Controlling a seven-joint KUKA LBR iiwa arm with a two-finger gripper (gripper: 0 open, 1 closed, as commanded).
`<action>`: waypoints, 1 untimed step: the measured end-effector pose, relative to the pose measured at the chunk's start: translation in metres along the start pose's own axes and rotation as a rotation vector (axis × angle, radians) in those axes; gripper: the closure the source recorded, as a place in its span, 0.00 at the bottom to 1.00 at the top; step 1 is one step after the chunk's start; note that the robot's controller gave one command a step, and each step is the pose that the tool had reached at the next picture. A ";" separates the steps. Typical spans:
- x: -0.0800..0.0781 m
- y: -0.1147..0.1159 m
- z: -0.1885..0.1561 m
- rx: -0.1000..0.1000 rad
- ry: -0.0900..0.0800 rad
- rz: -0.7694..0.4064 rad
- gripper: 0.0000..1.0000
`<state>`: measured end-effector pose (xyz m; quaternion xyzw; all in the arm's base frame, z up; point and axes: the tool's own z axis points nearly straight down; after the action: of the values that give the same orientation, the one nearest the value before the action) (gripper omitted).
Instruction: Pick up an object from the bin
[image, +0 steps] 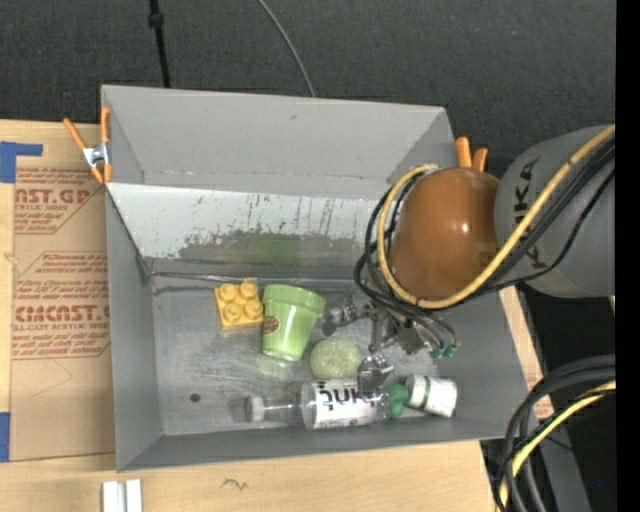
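My gripper (377, 368) hangs low in the bin's right half, under the orange dome. Its metal fingertips are down by a pale green ball (335, 357) and just above a clear bottle (345, 403) with a black-and-white label, a green neck and a white cap, which lies on its side along the bin's front. The ball sits just left of the fingertips. A light green cup (289, 319) lies tipped over left of the ball. I see nothing clearly between the fingers.
A yellow toy brick (240, 304) lies at the left of the cup. The bin's sloped back wall rises behind the things. The arm and its cables cover the bin's right side.
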<state>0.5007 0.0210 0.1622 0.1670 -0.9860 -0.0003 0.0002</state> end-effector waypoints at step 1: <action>0.005 0.009 0.019 0.000 -0.001 -0.138 0.00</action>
<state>0.4931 0.0284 0.1429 0.2344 -0.9721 -0.0004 -0.0002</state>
